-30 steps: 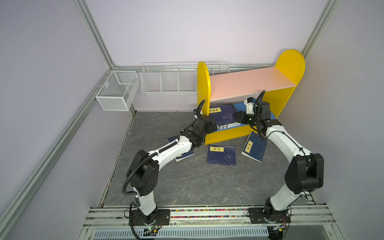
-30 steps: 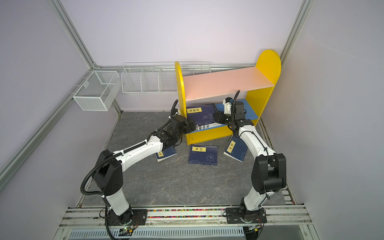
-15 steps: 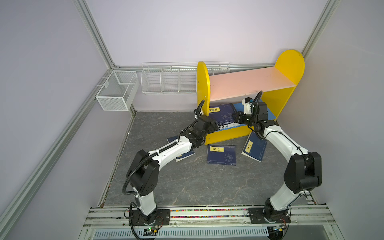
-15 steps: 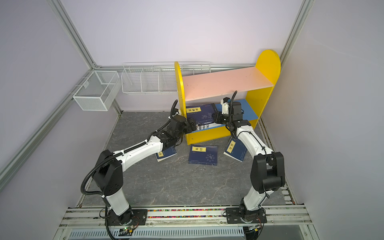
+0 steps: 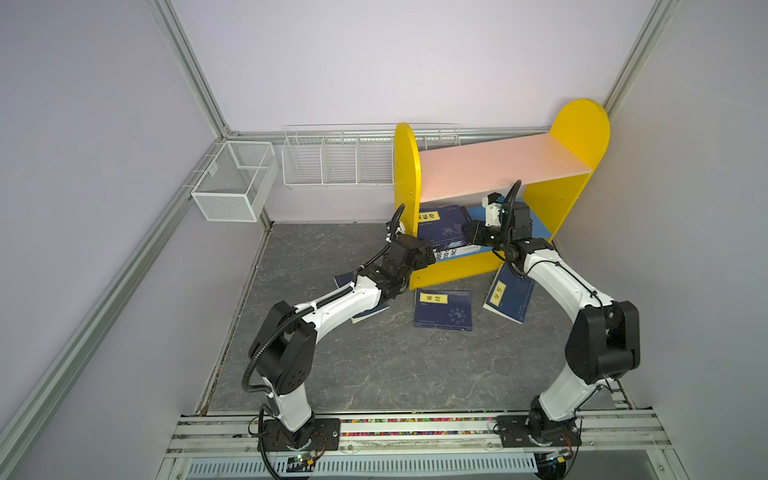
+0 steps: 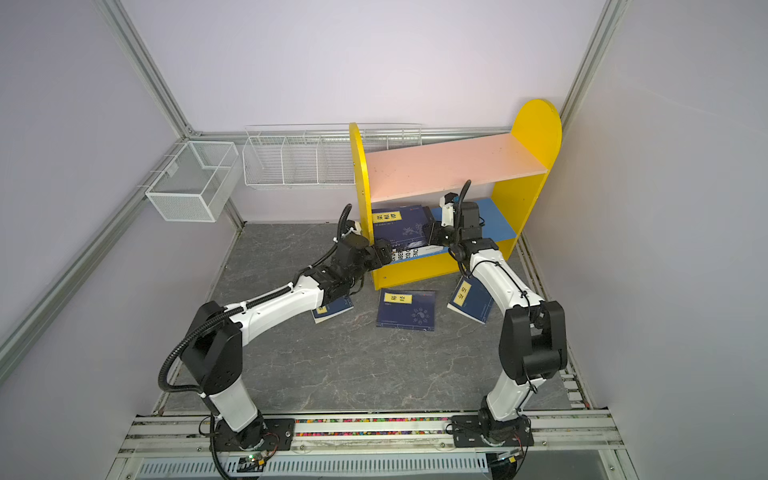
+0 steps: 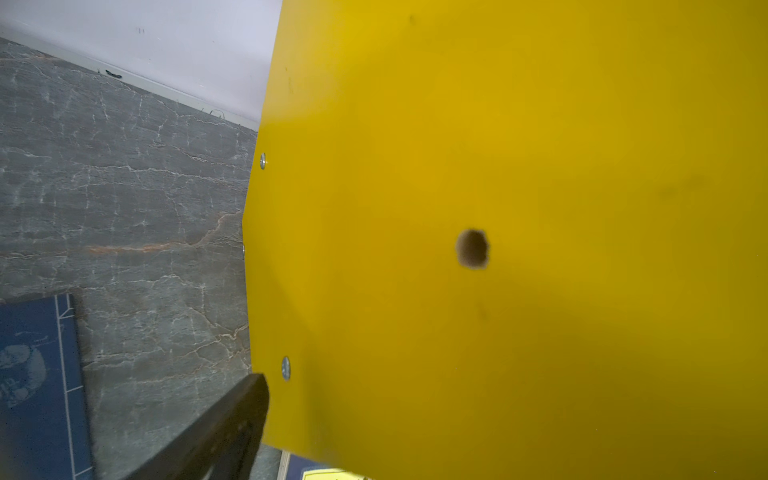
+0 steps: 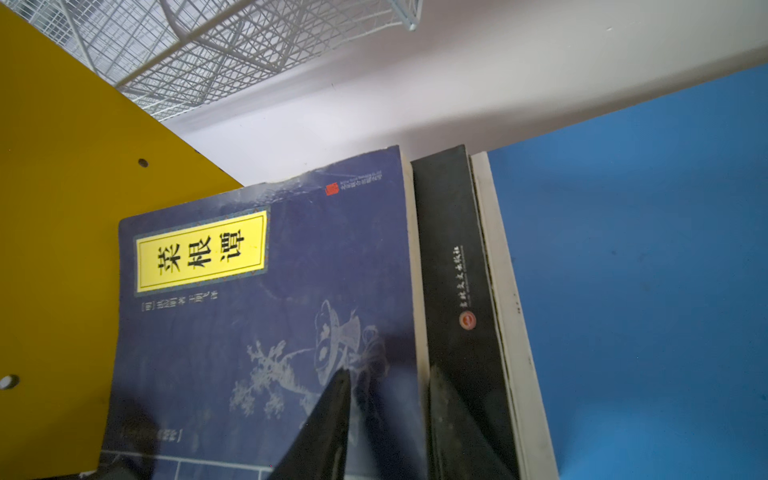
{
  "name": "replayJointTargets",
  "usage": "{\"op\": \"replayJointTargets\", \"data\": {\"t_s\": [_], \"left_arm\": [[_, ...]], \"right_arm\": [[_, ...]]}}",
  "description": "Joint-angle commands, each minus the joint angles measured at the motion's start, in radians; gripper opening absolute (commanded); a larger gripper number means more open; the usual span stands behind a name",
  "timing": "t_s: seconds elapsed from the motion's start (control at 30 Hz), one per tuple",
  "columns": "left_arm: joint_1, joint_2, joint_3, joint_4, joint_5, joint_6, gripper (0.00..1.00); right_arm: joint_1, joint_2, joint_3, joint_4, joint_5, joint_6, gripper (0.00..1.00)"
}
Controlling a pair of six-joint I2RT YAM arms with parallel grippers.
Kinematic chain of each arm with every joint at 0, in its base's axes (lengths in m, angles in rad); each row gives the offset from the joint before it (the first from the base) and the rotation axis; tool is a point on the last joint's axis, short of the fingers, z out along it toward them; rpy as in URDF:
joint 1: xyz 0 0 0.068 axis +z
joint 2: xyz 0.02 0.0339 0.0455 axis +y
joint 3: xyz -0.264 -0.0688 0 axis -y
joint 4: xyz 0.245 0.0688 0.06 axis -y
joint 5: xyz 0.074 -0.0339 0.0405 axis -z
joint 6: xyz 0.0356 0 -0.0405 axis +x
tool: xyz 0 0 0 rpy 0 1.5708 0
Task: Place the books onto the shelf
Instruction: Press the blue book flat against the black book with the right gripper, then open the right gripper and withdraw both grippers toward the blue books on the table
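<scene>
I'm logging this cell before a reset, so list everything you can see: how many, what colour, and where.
shelf: one, yellow sides, pink upper board, blue lower board; rear right.
shelved books: three, navy, black, white-and-blue; stacked flat at the lower board's left end.
floor books: three, navy with yellow labels; one before the shelf, one further right, one under the left arm.
wire baskets: two, white; mesh box on left wall, divided rack on back wall.
floor mat: one, grey marbled; underneath everything.
arms: two, white and black; left, right, front rail.
left fingers: black, open; at the shelf's left side panel.
right fingers: black; astride the navy shelved book's edge, grip unclear.
</scene>
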Motion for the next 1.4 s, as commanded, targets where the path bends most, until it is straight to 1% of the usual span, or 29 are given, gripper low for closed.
{"op": "replayJointTargets", "data": {"t_s": [0.0, 0.1, 0.2, 0.33, 0.4, 0.53, 0.63, 0.7, 0.77, 0.87, 0.93, 1.03, 1.1, 1.13, 1.2, 1.23, 1.3, 1.37], "left_arm": [[0.004, -0.064, -0.025, 0.044, 0.006, -0.008, 0.95], [0.005, -0.104, -0.056, 0.067, 0.016, -0.008, 0.95], [0.004, -0.154, -0.091, 0.085, 0.027, -0.003, 0.95], [0.005, -0.230, -0.143, 0.087, 0.036, 0.013, 0.95], [0.004, -0.276, -0.180, 0.087, 0.040, 0.019, 0.95], [0.005, -0.395, -0.300, 0.067, 0.036, 0.032, 0.96], [0.005, -0.474, -0.372, -0.009, 0.041, 0.059, 0.97], [0.006, -0.508, -0.408, -0.059, 0.083, 0.083, 0.98], [0.008, -0.526, -0.441, -0.098, 0.158, 0.105, 0.98], [0.008, -0.513, -0.493, -0.092, 0.282, 0.101, 0.98], [0.007, -0.482, -0.543, -0.021, 0.354, 0.083, 0.97], [0.006, -0.393, -0.578, 0.072, 0.415, 0.056, 0.95], [0.002, -0.325, -0.574, 0.117, 0.434, 0.053, 0.94], [-0.001, -0.289, -0.565, 0.141, 0.443, 0.056, 0.94], [-0.003, -0.224, -0.546, 0.183, 0.456, 0.057, 0.93], [-0.003, -0.192, -0.530, 0.199, 0.469, 0.062, 0.93], [-0.005, -0.141, -0.503, 0.212, 0.463, 0.069, 0.92], [-0.003, -0.085, -0.482, 0.236, 0.440, 0.066, 0.92]], "right_arm": [[0.016, -0.044, 0.012, -0.058, -0.011, -0.021, 0.36], [0.015, -0.040, 0.018, -0.063, -0.029, -0.019, 0.38], [0.014, -0.040, 0.023, -0.066, -0.040, -0.020, 0.42], [0.009, -0.041, 0.060, -0.090, -0.043, -0.038, 0.46], [0.005, -0.057, 0.072, -0.100, -0.031, -0.044, 0.51], [0.000, -0.140, 0.046, -0.106, -0.022, -0.067, 0.58], [0.001, -0.210, -0.003, -0.128, -0.030, -0.103, 0.64], [0.002, -0.256, -0.043, -0.164, -0.028, -0.127, 0.67], [0.000, -0.323, -0.109, -0.197, -0.006, -0.127, 0.69], [0.001, -0.440, -0.227, -0.213, 0.028, -0.108, 0.71], [0.001, -0.511, -0.309, -0.220, 0.051, -0.069, 0.72], [0.002, -0.600, -0.449, -0.212, 0.079, 0.020, 0.74], [0.001, -0.627, -0.525, -0.192, 0.069, 0.058, 0.75], [0.001, -0.629, -0.580, -0.186, 0.059, 0.074, 0.75], [0.001, -0.617, -0.640, -0.170, 0.038, 0.110, 0.75], [0.001, -0.612, -0.677, -0.144, 0.034, 0.132, 0.74], [0.005, -0.603, -0.747, -0.084, 0.035, 0.175, 0.64], [0.008, -0.581, -0.807, -0.025, 0.047, 0.217, 0.62]]}}
